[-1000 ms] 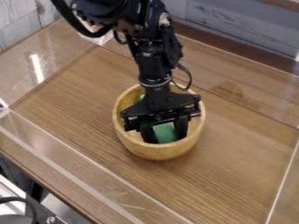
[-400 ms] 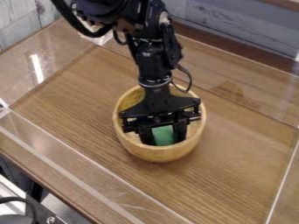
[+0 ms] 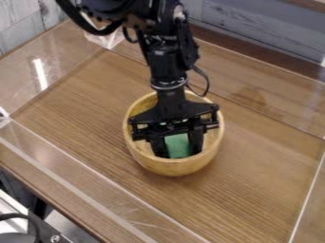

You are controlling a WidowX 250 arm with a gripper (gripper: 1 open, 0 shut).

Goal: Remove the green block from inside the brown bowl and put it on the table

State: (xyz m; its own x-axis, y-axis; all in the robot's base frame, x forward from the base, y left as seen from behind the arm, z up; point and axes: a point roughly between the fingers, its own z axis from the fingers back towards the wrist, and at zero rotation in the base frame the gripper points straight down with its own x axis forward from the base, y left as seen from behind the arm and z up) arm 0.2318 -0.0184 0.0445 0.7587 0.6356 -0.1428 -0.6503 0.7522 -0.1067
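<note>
The brown bowl stands on the table, a little right of the middle. Inside it the green block shows between two black fingers. My gripper points straight down into the bowl's hollow. One finger is at the block's left end and the other at its right end, and both look pressed against it. The block's lower part is hidden behind the bowl's near wall and the fingers.
Clear acrylic walls run round the table's edges. Bare wood lies to the left of and in front of the bowl. The black arm rises from the bowl toward the top of the view.
The hand has stayed in the bowl. More of the green block shows between the fingers now, spreading a little to the left.
</note>
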